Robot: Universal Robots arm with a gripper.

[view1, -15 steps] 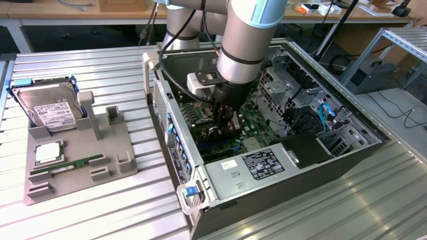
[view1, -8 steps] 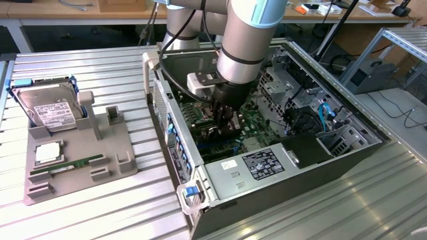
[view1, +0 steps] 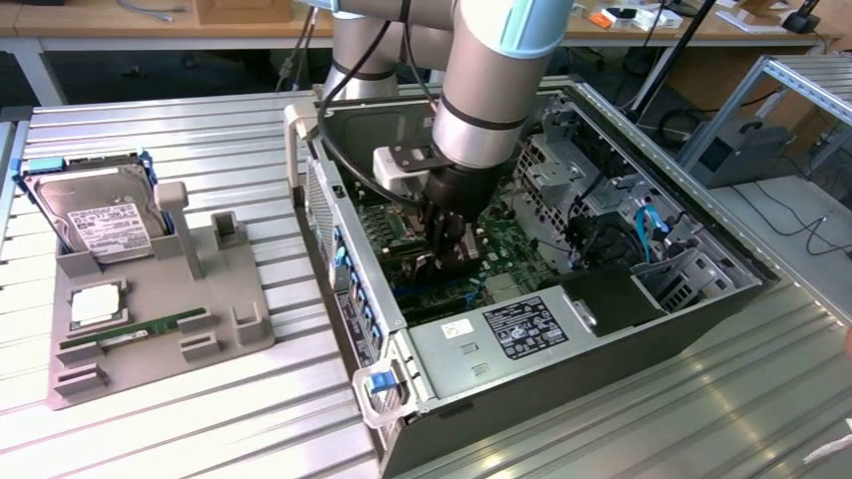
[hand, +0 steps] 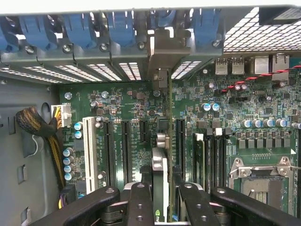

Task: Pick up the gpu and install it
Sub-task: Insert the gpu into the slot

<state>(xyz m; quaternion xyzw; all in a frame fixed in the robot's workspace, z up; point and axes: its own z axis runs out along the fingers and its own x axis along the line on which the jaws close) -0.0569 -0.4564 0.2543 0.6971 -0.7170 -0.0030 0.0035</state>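
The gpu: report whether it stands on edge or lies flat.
On edge. The gpu stands upright between the jaws above the motherboard, its metal bracket at the case's slot openings. Whether it is fully seated: cannot tell.

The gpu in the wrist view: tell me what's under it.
The gpu, held edge-on by the gripper, stands over the green motherboard between black expansion slots. Its bracket sits at the case's rear openings. The slot directly under it is covered.
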